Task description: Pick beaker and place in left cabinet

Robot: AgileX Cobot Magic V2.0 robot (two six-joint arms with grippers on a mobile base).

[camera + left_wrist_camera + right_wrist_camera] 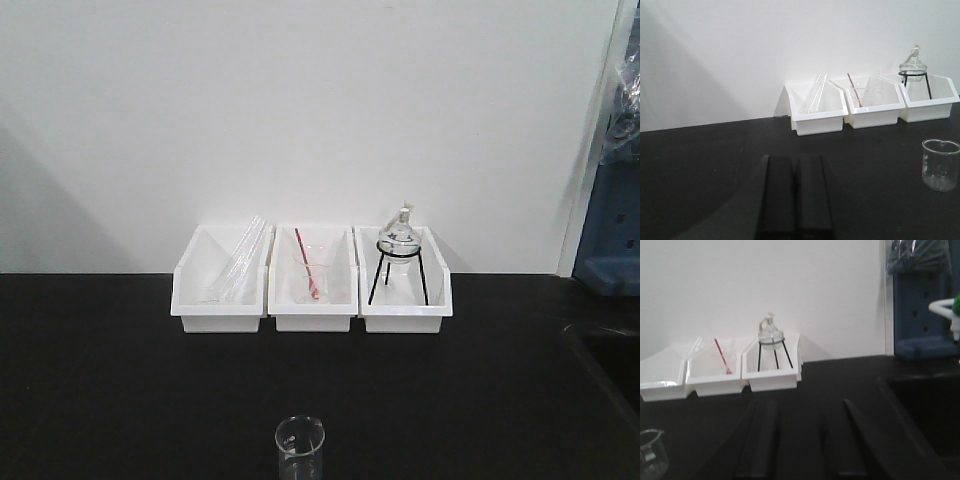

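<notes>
Well right of left tool [794,161], beaker [940,165]

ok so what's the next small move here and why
Probably swing the right end effector to its left, toward the beaker. The beaker stands upright and ungripped on the black table, at the right edge of the left wrist view. The end effector looks partly open already.

Beaker [300,445] [940,165] [651,455]: clear glass, upright, empty, on black benchtop [120,380]. Position: forward-right of left gripper [794,161], forward-left of right gripper [805,402]; clear of both.
</notes>
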